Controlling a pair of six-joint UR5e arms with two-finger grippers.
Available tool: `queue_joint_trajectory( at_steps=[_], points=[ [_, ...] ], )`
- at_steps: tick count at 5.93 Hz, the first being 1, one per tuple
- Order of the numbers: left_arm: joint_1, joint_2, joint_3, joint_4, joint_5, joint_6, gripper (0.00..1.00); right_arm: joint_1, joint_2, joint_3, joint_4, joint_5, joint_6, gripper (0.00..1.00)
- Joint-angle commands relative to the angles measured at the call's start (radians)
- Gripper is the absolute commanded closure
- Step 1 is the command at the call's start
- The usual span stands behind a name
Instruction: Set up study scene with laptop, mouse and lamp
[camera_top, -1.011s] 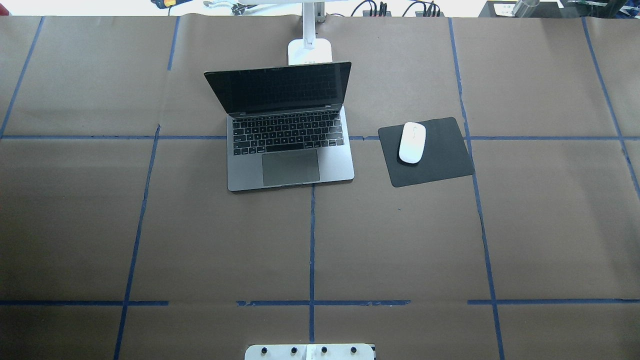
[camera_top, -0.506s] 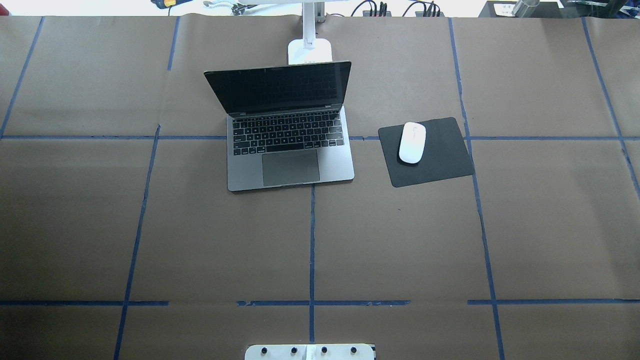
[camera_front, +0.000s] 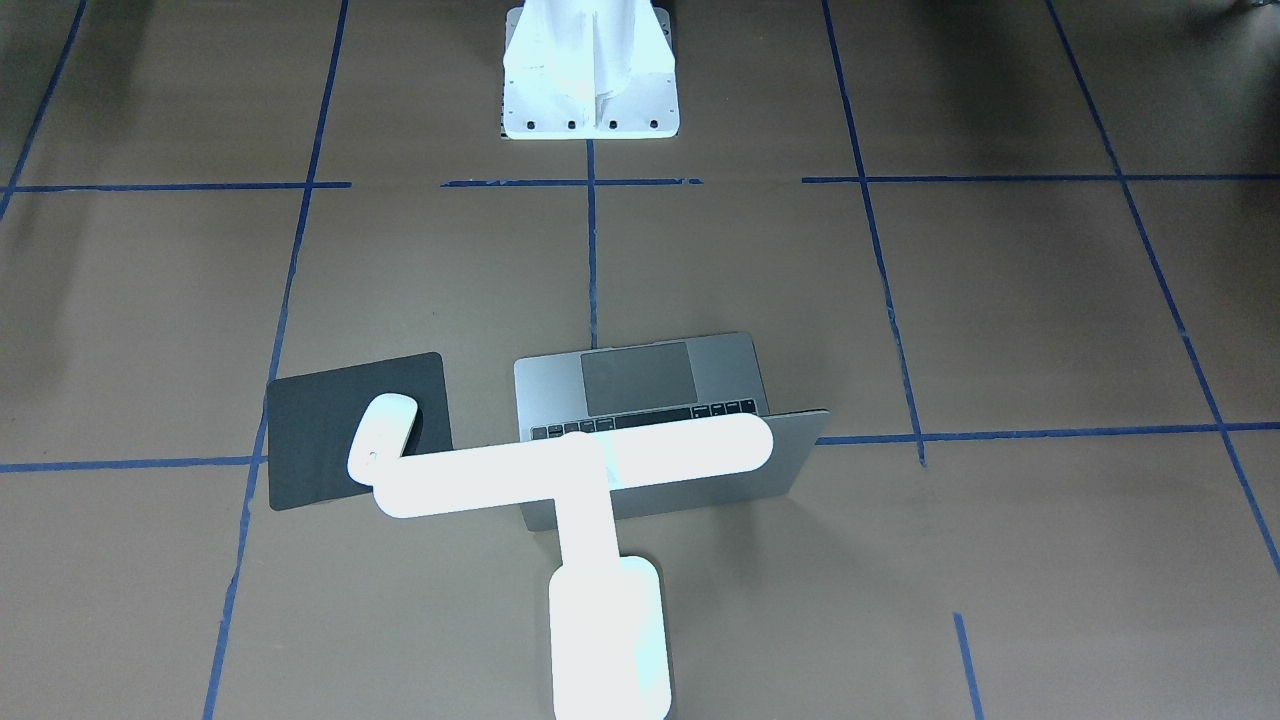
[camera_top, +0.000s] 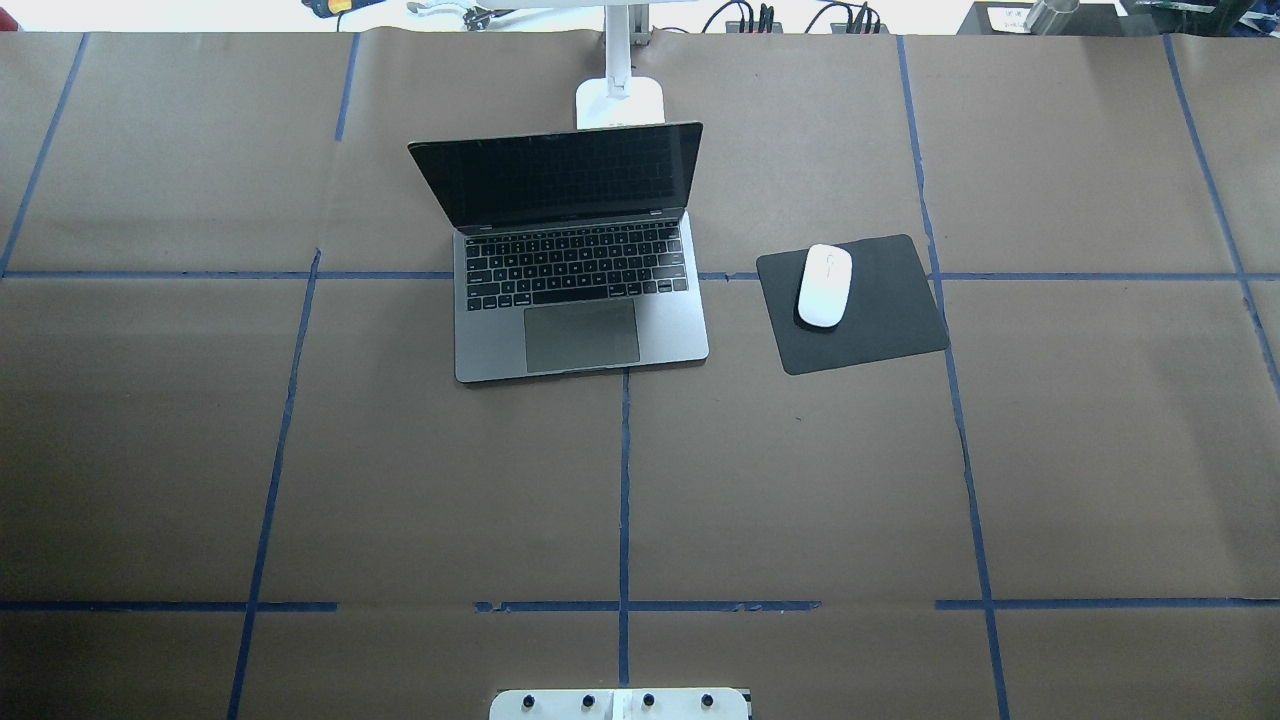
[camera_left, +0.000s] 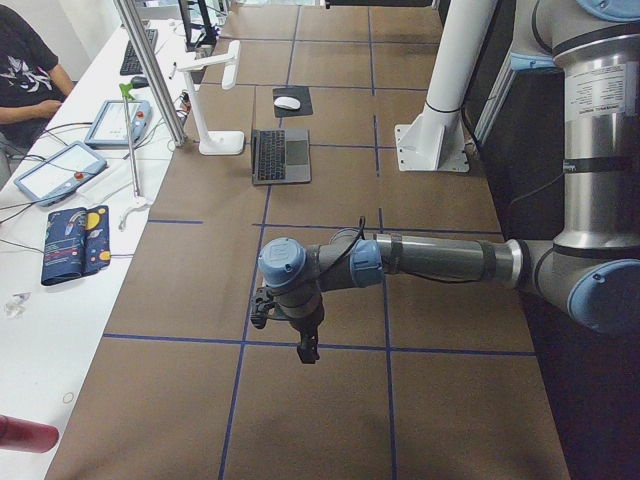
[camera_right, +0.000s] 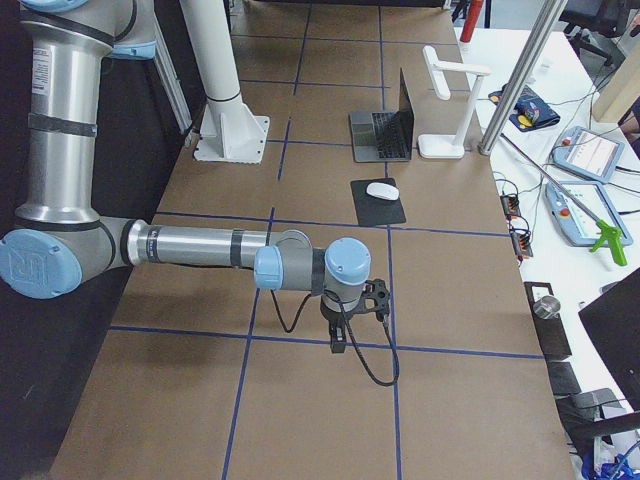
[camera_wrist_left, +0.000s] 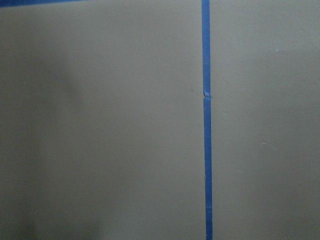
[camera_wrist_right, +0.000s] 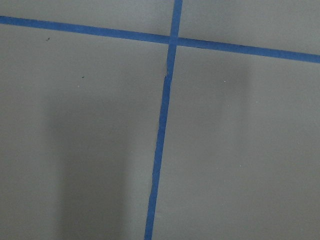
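Our left claw (camera_left: 308, 350) and right claw (camera_right: 338, 342) hang aside; spread or pressed, we cannot tell. Open laptop (camera_top: 580, 290), mouse (camera_top: 824, 285) on mat (camera_top: 890, 320) at its 3 o'clock, lamp (camera_top: 620, 100) at 12 o'clock, presumably to light keys.

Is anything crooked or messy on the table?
Only a little. The black mat sits turned askew against the blue tape lines, and the mouse rests toward the mat's side nearest the laptop, not in the middle. Nothing looks spilled or broken.
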Motion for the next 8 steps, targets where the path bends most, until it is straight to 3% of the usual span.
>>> queue_joint_trajectory(
  at_steps=[1,3,8],
  points=[
    [0.0,0.017,-0.001,-0.057,-0.001,-0.001,0.0,-0.001,-0.007,0.027,0.005,0.022,0.009,0.0],
    [0.0,0.018,-0.017,-0.057,-0.001,-0.004,0.0,0.001,-0.025,0.071,-0.009,0.024,0.016,0.0],
    [0.008,0.014,-0.031,-0.045,0.001,-0.005,0.0,-0.001,-0.026,0.058,-0.02,0.01,0.018,0.0]
  ],
)
